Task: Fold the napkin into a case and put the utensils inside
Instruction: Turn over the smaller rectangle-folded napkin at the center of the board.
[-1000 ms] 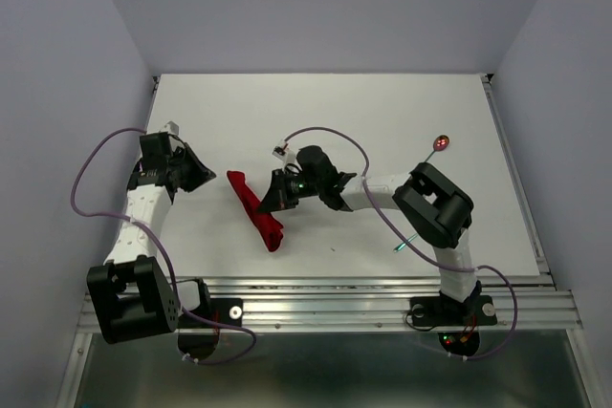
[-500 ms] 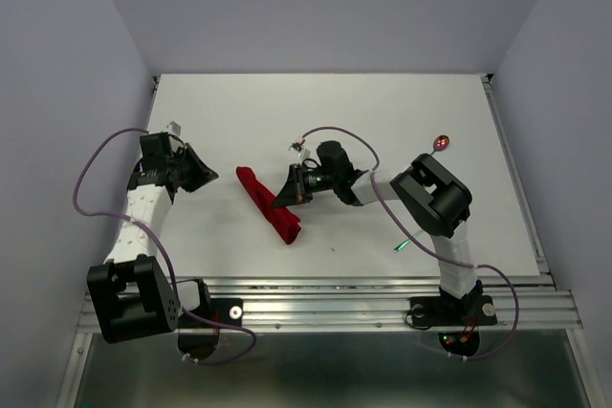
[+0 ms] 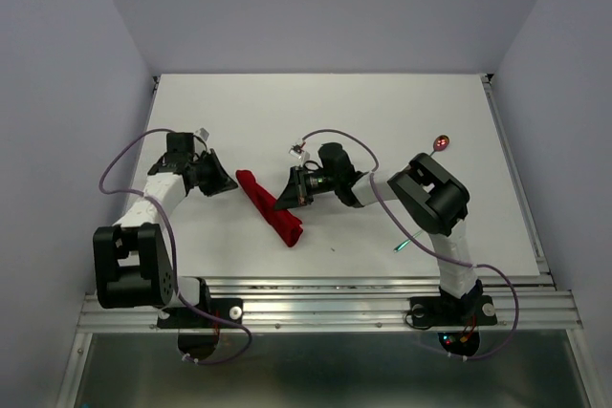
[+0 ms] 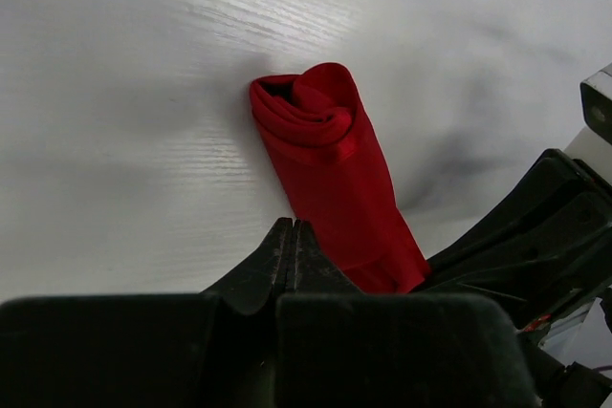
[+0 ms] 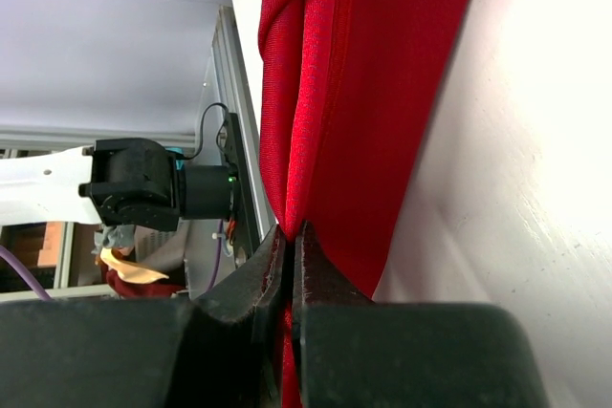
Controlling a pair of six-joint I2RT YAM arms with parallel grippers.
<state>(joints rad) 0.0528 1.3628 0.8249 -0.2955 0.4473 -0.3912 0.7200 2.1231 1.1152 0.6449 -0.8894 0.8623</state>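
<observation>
Two robot arms — white links joined by bulky black joints
The left arm (image 3: 143,212) and right arm (image 3: 435,207) each carry a thin lilac cable (image 3: 107,171) looping loose beside the white segments; the left gripper (image 4: 292,226) and right gripper (image 5: 290,231) are matte black, tapering to wedge-shaped tips, and black base plates (image 3: 449,311) bear round silver bolts

In the overhead view, the slim fork with the teal-green handle (image 3: 401,246) shows only a short stretch at lower right of centre. The rest lies under the right arm's black-and-white elbow (image 3: 440,200). The thin handle of the spoon with the shiny red-pink bowl (image 3: 441,143) vanishes behind that elbow too.

In the right wrist view, the upper edge cuts off the bright red cloth napkin (image 5: 363,93). Its lower end disappears between the pressed-together fingers of the right tool (image 5: 290,231).

In the left wrist view, the left tool (image 4: 293,226) hides the cloth's near end.
</observation>
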